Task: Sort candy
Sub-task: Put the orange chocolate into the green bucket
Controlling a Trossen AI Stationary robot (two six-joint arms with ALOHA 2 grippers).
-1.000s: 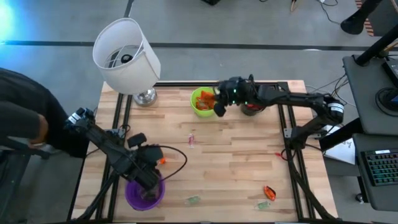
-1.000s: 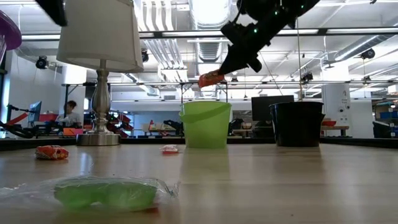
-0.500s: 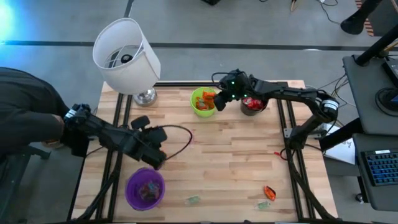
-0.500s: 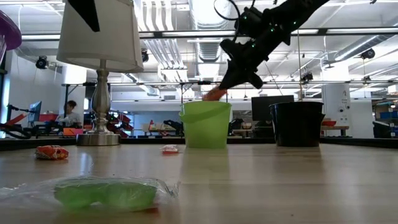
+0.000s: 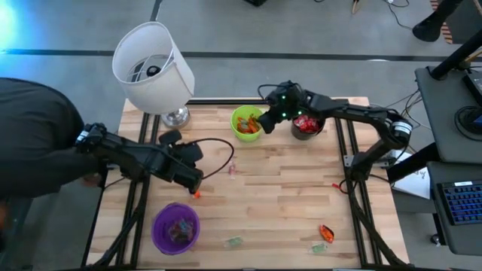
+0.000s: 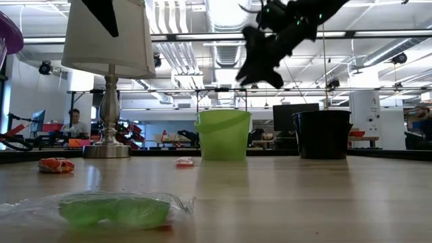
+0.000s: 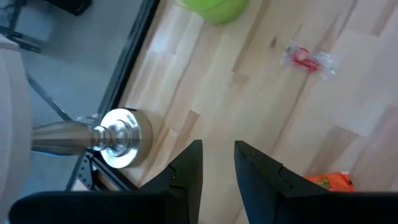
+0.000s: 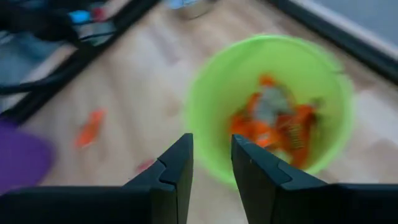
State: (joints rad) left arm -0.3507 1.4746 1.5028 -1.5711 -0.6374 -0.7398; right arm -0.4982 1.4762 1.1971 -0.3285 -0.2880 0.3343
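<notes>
My right gripper [image 5: 263,126] [image 8: 211,155] hangs open over the green cup [image 5: 246,123] [image 8: 273,106], which holds orange candy [image 8: 273,127]. Nothing is between its fingers. My left gripper [image 5: 193,178] [image 7: 217,158] is open and empty above the table, between the lamp base [image 7: 121,138] and the purple cup [image 5: 176,228]. Loose candy lies on the wood: an orange piece [image 5: 197,194] [image 7: 329,182] beside the left gripper, a pink one [image 5: 232,170] [image 7: 305,59], two green ones [image 5: 234,242] [image 5: 318,247] and an orange one [image 5: 326,232] near the front edge.
A black cup [image 5: 306,125] with red candy stands right of the green cup. A white-shaded lamp [image 5: 154,68] stands at the far left corner. A person in a dark sleeve [image 5: 38,143] leans at the table's left edge. A green packet [image 6: 111,210] lies close to the low camera.
My right gripper, over the green cup's rim, has rolled and let go of the orange candy it held, which has dropped into the cup. My left gripper has left the purple cup, gone toward the table's far edge and risen a little.
</notes>
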